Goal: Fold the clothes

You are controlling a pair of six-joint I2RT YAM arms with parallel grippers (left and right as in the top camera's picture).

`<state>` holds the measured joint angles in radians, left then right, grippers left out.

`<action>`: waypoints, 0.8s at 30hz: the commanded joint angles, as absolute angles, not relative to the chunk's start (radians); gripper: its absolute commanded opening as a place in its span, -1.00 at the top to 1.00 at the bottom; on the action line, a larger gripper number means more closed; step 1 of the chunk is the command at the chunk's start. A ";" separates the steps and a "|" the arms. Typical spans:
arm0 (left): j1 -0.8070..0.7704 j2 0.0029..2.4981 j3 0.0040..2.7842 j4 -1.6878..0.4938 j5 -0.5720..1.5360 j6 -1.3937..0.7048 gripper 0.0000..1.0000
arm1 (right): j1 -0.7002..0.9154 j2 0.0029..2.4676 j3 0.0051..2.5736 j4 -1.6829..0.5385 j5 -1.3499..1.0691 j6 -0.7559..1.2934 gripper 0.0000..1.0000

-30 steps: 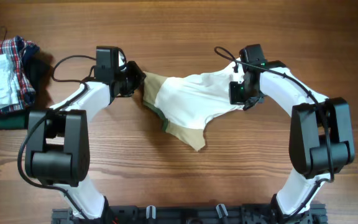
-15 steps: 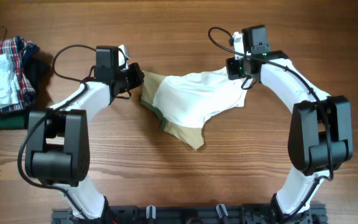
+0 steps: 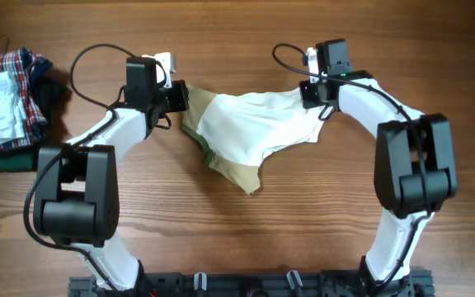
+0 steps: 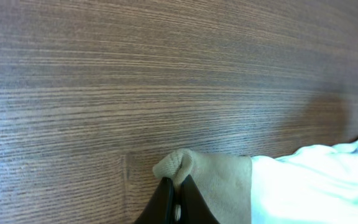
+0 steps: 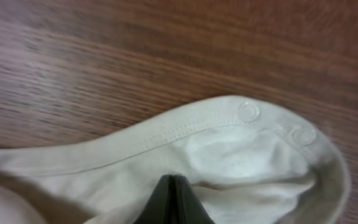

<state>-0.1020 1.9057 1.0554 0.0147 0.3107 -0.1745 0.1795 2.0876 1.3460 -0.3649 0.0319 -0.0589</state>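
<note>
Right, both arms are on the garment [image 3: 246, 132], one at each end. The left gripper [image 3: 177, 97] is clamped on a tan corner, and in its wrist view a small tuft of beige cloth bunches just ahead of the closed tips. The right gripper [image 3: 315, 99] is pinched shut on the white hem at the opposite end, with two snaps [image 5: 248, 112] sitting on the edge just beyond its fingers. Between the two grippers the garment lies spread on the table [image 3: 237, 33]. Its white middle spreads back toward the robot's base, ending in a tan flap with olive trim. Well out past the left gripper sits a stack [image 3: 7, 107] of plaid and white clothes.
</note>
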 commanded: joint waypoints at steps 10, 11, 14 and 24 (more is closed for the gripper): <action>-0.152 1.996 1.173 -0.007 0.293 0.076 0.92 | 0.064 2.162 1.346 -0.628 0.181 0.097 0.91; -0.155 2.003 1.178 0.005 0.286 0.076 0.92 | 0.064 2.162 1.346 -0.651 0.180 0.109 0.91; -0.155 2.009 1.180 0.047 0.285 0.101 0.92 | 0.064 2.162 1.346 -0.694 0.176 0.170 0.91; -0.154 2.009 1.328 0.109 0.286 0.100 -0.45 | 0.064 2.162 1.346 -0.722 0.109 0.220 0.91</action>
<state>-0.1555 2.0010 1.2316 0.1066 0.2928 0.0856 0.0822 2.0888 1.4109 -0.6743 0.1307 0.2050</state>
